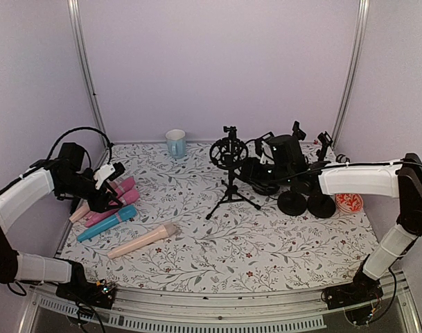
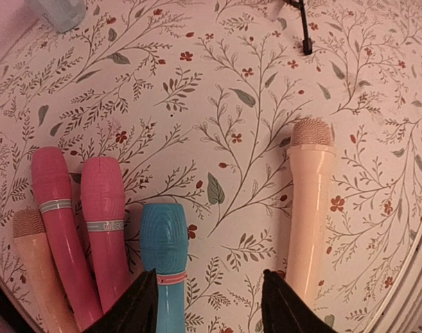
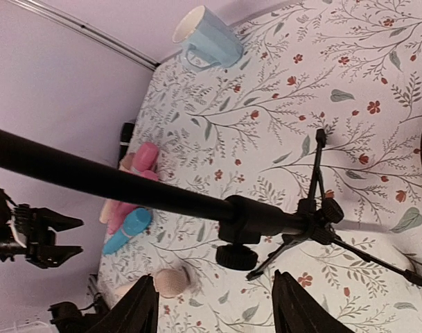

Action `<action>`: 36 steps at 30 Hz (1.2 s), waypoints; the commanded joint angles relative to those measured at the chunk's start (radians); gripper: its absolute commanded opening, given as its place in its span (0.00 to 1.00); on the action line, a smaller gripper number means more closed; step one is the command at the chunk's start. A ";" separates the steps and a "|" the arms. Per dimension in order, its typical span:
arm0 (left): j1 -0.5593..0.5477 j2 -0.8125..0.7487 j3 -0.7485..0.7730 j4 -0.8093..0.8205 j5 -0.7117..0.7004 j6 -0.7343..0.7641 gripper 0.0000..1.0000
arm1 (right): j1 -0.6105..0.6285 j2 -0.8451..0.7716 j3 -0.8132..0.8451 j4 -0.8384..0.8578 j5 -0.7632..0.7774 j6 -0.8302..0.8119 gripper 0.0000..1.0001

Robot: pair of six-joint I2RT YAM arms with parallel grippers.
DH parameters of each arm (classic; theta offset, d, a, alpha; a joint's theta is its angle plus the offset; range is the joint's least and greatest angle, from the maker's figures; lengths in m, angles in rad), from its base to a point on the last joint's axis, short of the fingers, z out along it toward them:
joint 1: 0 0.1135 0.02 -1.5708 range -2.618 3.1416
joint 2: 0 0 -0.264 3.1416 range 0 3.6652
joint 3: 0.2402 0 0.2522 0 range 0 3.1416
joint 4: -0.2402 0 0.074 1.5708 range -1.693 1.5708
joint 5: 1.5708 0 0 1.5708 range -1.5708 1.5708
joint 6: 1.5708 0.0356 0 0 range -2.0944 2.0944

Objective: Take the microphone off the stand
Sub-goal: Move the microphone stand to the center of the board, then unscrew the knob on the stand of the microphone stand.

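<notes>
The black tripod stand (image 1: 229, 182) stands mid-table with a ring mount (image 1: 229, 152) on top; I cannot tell whether a microphone sits in it. My right gripper (image 1: 256, 168) is open right beside the mount. In the right wrist view the stand's pole (image 3: 127, 184) and clamp knob (image 3: 237, 255) cross just beyond the open right gripper (image 3: 217, 305), untouched. The left gripper (image 2: 211, 305) is open low over the table, between a blue microphone (image 2: 163, 243) and a beige microphone (image 2: 309, 201). Two pink microphones (image 2: 103, 208) lie beside the blue one.
A light blue mug (image 1: 175, 143) stands at the back. Other black stands with round bases (image 1: 306, 202) crowd the right side, next to a red and white dish (image 1: 349, 202). Another beige microphone (image 2: 30, 257) lies at the far left by the wall.
</notes>
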 commanded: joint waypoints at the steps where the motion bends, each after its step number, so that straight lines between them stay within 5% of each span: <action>1: -0.013 -0.011 0.008 -0.009 0.009 0.003 0.53 | -0.043 -0.085 -0.146 0.278 -0.181 0.150 0.58; 10: -0.014 -0.014 0.019 -0.015 0.013 0.002 0.53 | -0.095 0.023 -0.199 0.523 -0.387 0.369 0.54; 21: -0.014 -0.022 0.016 -0.022 0.002 0.009 0.53 | -0.118 0.145 -0.161 0.627 -0.408 0.468 0.40; 36: -0.013 -0.015 0.010 -0.021 0.003 0.006 0.53 | -0.131 0.204 -0.135 0.647 -0.384 0.484 0.39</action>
